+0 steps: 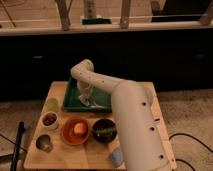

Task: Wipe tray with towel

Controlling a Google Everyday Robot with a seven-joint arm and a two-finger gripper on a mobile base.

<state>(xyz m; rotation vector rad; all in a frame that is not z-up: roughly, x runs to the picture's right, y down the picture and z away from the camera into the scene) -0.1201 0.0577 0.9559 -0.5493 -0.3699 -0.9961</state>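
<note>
A dark green tray (71,102) sits at the back of the wooden table (60,155). My white arm reaches from the lower right over it, and my gripper (86,100) points down into the tray's left half. A light-coloured towel (91,104) lies under the gripper on the tray floor. The gripper is pressed down on it.
In front of the tray stand an orange bowl (76,129) holding an orange item, a dark bowl (104,131) with greens, a small white bowl (49,120), a metal cup (44,143) and a pale green cup (52,104). A blue object (116,157) lies near my arm. A dark counter runs behind.
</note>
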